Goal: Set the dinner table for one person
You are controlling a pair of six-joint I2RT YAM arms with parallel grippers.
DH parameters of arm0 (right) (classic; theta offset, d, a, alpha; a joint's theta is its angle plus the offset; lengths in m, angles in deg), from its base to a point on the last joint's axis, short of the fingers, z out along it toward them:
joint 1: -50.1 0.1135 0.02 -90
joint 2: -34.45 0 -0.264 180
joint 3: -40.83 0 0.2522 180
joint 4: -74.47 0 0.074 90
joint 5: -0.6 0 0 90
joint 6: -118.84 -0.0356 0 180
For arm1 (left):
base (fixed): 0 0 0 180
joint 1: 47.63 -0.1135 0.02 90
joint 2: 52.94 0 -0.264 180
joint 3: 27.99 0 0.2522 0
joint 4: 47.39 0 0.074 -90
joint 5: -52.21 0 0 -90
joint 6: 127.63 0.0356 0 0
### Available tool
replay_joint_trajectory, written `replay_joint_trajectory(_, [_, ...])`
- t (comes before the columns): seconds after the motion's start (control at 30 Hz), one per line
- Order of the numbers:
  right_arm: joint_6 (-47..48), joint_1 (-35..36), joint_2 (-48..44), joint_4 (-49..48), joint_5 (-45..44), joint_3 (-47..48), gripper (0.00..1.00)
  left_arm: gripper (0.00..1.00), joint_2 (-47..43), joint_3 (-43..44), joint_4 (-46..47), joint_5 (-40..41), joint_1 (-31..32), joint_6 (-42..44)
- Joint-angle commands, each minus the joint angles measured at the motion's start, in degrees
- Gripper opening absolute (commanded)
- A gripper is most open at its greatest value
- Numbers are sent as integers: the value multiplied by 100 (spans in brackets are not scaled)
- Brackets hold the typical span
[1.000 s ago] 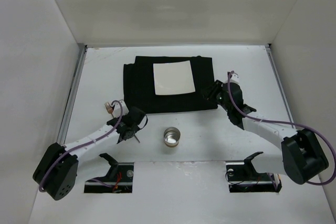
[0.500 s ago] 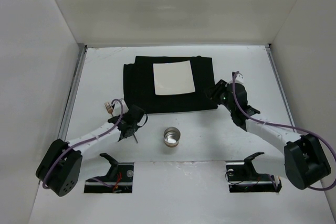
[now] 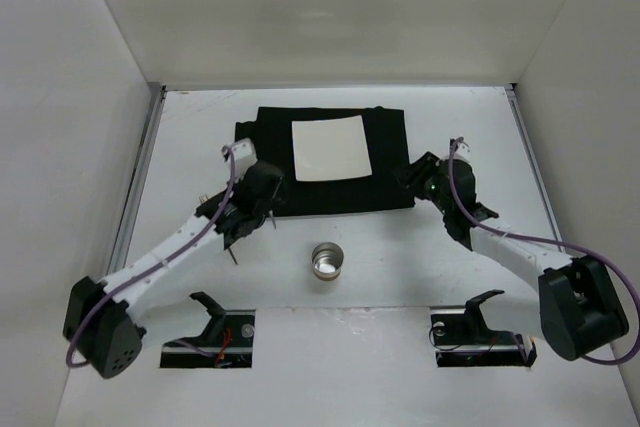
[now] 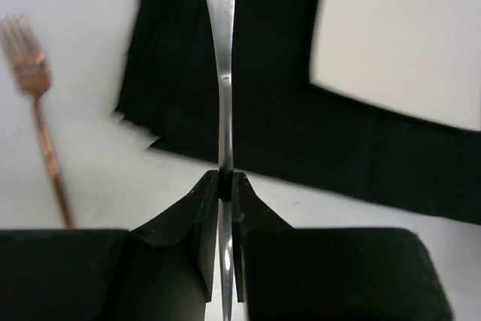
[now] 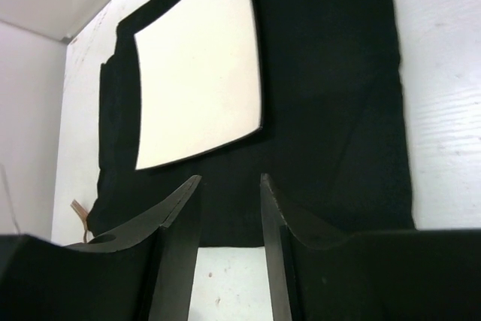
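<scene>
L pincer (image 4: pixel 225 186) pinching silver utensil (image 4: pixel 219 50) by mat (image 4: pixel 263 125) corner; R pincer (image 5: pixel 229 186) spread over mat's near edge.

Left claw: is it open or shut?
Shut. In the left wrist view, the left claw pinches a thin silver utensil between both fingers.

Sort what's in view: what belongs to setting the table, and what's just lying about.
Belongs:
dinner table, black mat, white square plate, metal cup, copper fork, silver utensil clamped in the left gripper.

Lying about:
left black bracket, right black bracket, at the near edge.
</scene>
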Motion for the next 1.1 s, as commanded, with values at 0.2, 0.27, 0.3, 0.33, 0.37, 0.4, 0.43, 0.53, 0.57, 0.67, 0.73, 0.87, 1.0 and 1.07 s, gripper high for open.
replay_joint_trajectory(0.2, [-306,-478,-50,-261,-609,-334,45,2,3125,3095,2119,-884,484,1744])
replay_joint_trajectory(0.27, [-315,-495,-94,-252,-653,-360,46,3,3733,3712,2172,-946,581,1806])
replay_joint_trajectory(0.3, [-332,-530,-94,-244,-679,-378,46,3,4101,4080,2129,-990,607,1797])
replay_joint_trajectory(0.33, [-341,-574,-94,-244,-697,-386,46,3,4418,4405,2103,-1069,616,1788])
replay_joint_trajectory(0.37, [-367,-609,-77,-244,-679,-395,46,3,4726,4696,2102,-1122,643,1762])
replay_joint_trajectory(0.4, [-402,-610,-59,-252,-653,-395,46,3,4929,4890,2102,-1149,660,1736])
replay_joint_trajectory(0.43, [-420,-610,-50,-252,-636,-395,46,3,5183,5118,2094,-1175,695,1666])
replay_joint_trajectory(0.53, [-429,-636,-76,-244,-697,-422,46,3,5817,5743,2023,-1289,792,1464])
replay_joint_trajectory(0.57, [-438,-688,-94,-252,-697,-448,46,3,6045,5988,1945,-1333,827,1437])
replay_joint_trajectory(0.67, [-499,-724,-182,-252,-688,-501,46,3,6555,6516,1786,-1377,898,1393])
replay_joint_trajectory(0.73, [-499,-759,-261,-244,-767,-536,46,3,6776,6711,1777,-1412,942,1349])
replay_joint_trajectory(0.87, [-543,-803,-287,-261,-715,-562,46,3,7093,6922,1724,-1404,959,1182])
replay_joint_trajectory(1.0, [-543,-829,-288,-278,-697,-580,46,4,7330,6905,1768,-1386,968,910])
replay_joint_trajectory(1.07, [-552,-821,-253,-296,-653,-571,46,4,7400,6878,1786,-1377,968,787])
